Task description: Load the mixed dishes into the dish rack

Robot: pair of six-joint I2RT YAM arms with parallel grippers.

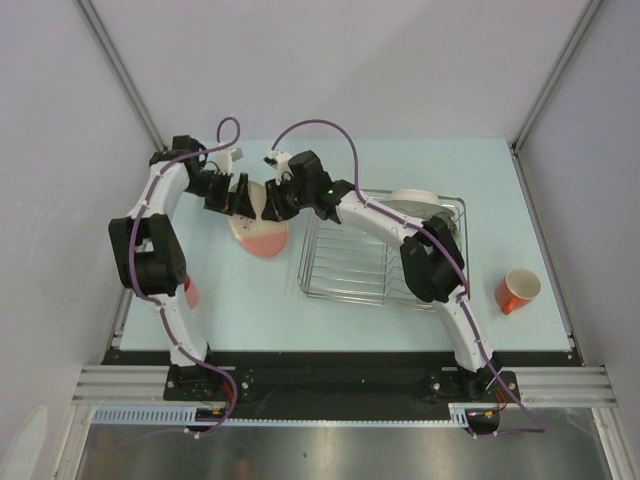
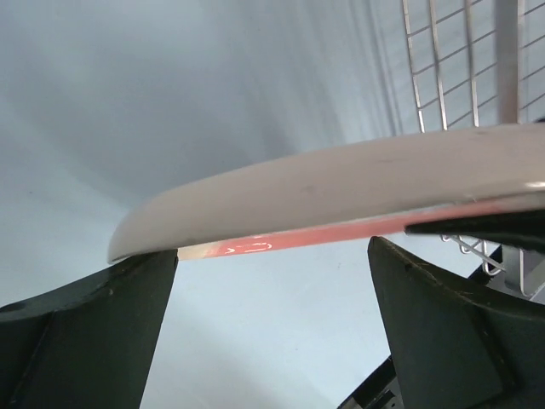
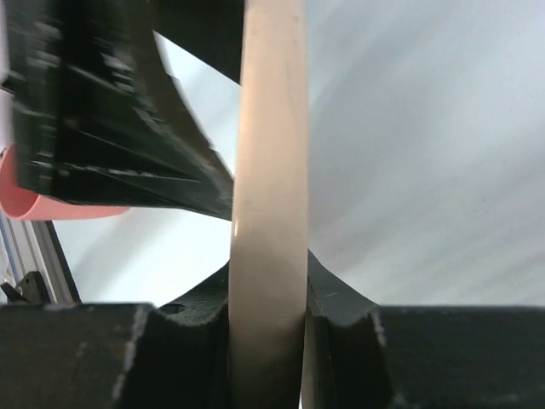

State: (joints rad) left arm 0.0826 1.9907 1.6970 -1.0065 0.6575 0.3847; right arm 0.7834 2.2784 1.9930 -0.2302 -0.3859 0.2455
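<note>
The cream plate with a pink segment [image 1: 262,228] is tilted up off the table, left of the dish rack [image 1: 350,275]. My right gripper [image 1: 276,200] is shut on its cream rim [image 3: 268,128], which runs straight up between the fingers [image 3: 341,298]. My left gripper [image 1: 238,196] is open just left of the plate. In the left wrist view the plate's underside [image 2: 341,183] spans across above both fingertips [image 2: 128,290], with the gripper [image 2: 272,256] holding nothing. A white bowl [image 1: 412,197] stands in the rack's far end. The orange mug [image 1: 518,290] sits at the right.
A salmon-pink tumbler [image 1: 190,292] lies by the left arm's lower link and shows in the right wrist view [image 3: 51,200]. The rack's wire wall [image 2: 460,68] is close to the right of the plate. Grey enclosure walls stand at the left, back and right.
</note>
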